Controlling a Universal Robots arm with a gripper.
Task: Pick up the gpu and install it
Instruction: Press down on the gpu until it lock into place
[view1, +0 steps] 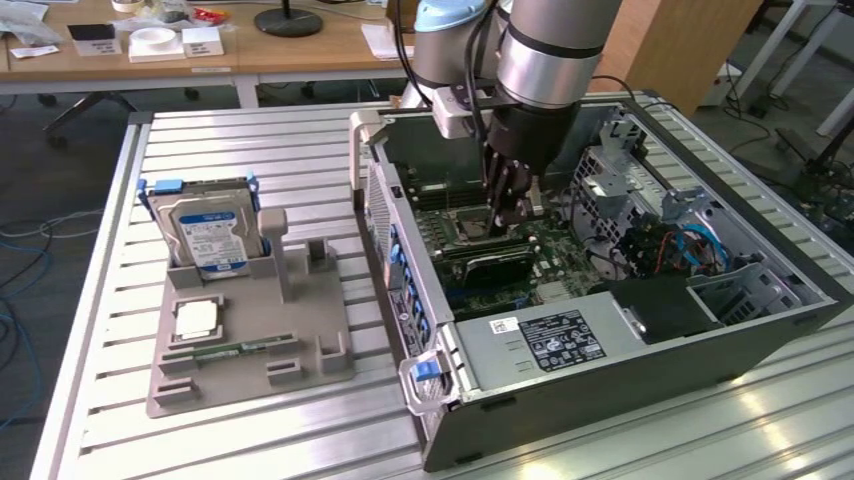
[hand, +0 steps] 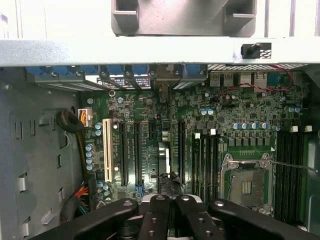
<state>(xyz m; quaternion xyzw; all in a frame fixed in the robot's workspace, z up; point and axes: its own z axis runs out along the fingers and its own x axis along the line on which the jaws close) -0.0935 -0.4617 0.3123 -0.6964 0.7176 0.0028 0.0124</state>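
Where the open computer case (view1: 627, 365) lies on its side, the labelled power supply (view1: 554, 340) sits at the case's nearest end. Just beyond it, the gpu (view1: 483, 263) stands on edge on the case's motherboard (hand: 235, 120), among the expansion slots. The gripper (view1: 509, 222) reaches down inside the case, its fingers (hand: 161, 210) shut and holding nothing. Outside the case, a gray holder (view1: 254, 350) carries an upright hard drive (view1: 207, 235).
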